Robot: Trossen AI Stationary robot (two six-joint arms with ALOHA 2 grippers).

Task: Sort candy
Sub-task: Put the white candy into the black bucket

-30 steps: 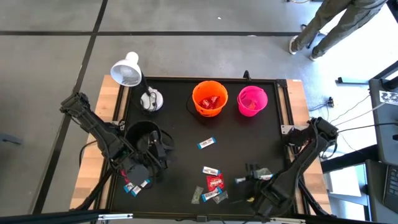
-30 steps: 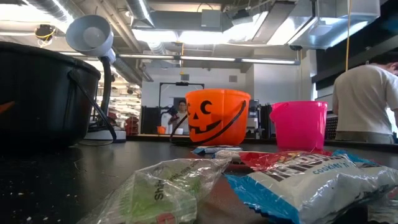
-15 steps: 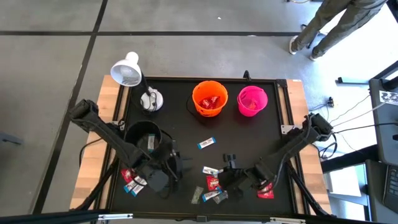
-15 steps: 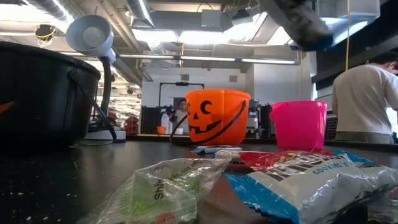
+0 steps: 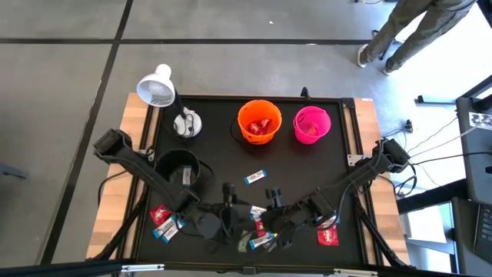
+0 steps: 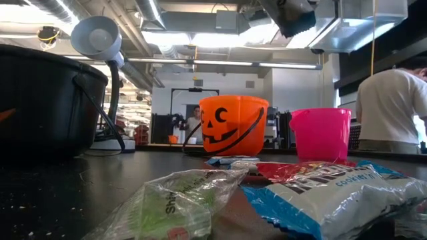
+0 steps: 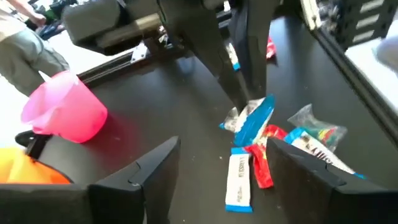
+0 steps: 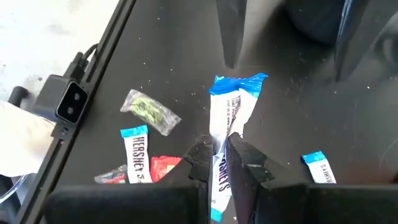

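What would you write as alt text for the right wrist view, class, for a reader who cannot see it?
The right gripper is shut on a blue-and-white candy held above the black table. More wrapped candies lie nearby: a blue-and-white bar, a red one and a green one.

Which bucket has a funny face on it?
The orange bucket does: a black jack-o'-lantern face with a grin is on its side. The pink bucket beside it and the black bucket show no face.
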